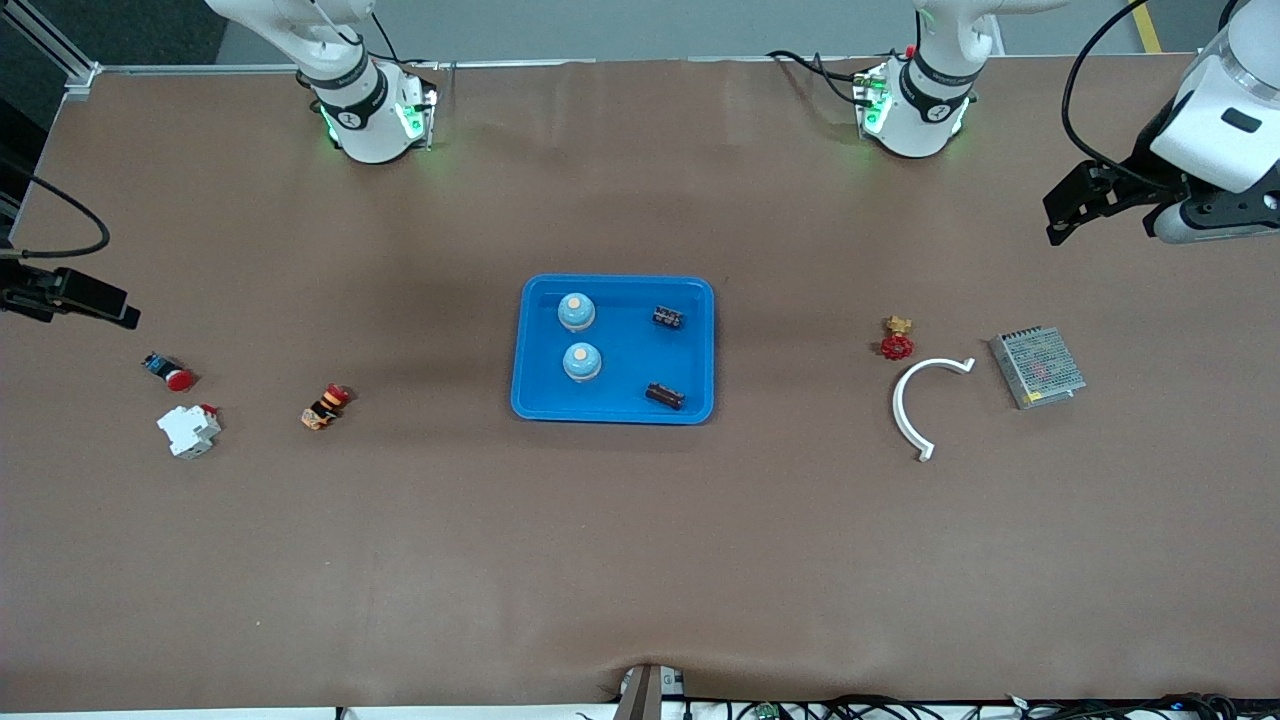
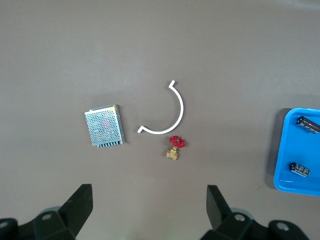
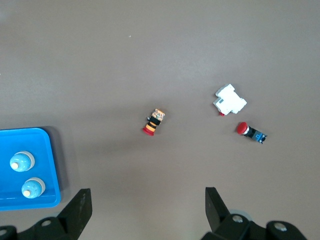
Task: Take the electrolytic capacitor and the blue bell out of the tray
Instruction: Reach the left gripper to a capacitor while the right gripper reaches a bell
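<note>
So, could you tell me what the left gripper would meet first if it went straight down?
Probably bare table: the open left gripper hangs over brown surface, with the red-handled valve just off its line. Depth is uncertain.

A tray (image 1: 612,408) sits mid-table. In it, two bells (image 1: 576,311) (image 1: 582,361) lie toward the right arm's end and two capacitors (image 1: 668,317) (image 1: 665,395) toward the left arm's end. A valve (image 1: 897,339), a curved strip (image 1: 915,400) and a mesh box (image 1: 1037,367) lie toward the left arm's end of the table from the tray; a breaker (image 1: 189,430) and two buttons (image 1: 168,372) (image 1: 325,406) lie toward the right arm's end.
</note>
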Action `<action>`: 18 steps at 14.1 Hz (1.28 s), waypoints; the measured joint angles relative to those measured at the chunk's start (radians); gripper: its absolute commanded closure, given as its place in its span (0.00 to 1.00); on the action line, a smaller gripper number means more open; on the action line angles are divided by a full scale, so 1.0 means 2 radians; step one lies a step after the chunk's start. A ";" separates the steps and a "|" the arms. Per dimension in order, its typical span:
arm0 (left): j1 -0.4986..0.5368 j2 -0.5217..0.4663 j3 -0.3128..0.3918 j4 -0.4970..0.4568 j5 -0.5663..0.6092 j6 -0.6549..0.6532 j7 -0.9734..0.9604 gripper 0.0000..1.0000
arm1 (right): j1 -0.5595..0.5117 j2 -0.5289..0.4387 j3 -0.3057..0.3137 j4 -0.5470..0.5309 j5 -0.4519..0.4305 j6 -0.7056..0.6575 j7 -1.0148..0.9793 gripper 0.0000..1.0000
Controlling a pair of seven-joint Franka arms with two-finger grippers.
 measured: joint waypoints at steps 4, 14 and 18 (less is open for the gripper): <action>0.000 0.000 0.000 0.000 0.000 0.000 0.000 0.00 | -0.003 -0.032 0.001 -0.033 0.000 0.006 0.000 0.00; -0.024 0.071 -0.062 -0.006 -0.016 0.020 -0.103 0.00 | -0.004 -0.049 0.004 -0.039 -0.014 0.014 0.000 0.00; -0.081 0.154 -0.079 -0.008 -0.016 0.103 -0.257 0.00 | -0.003 -0.049 0.007 -0.042 -0.019 0.014 0.000 0.00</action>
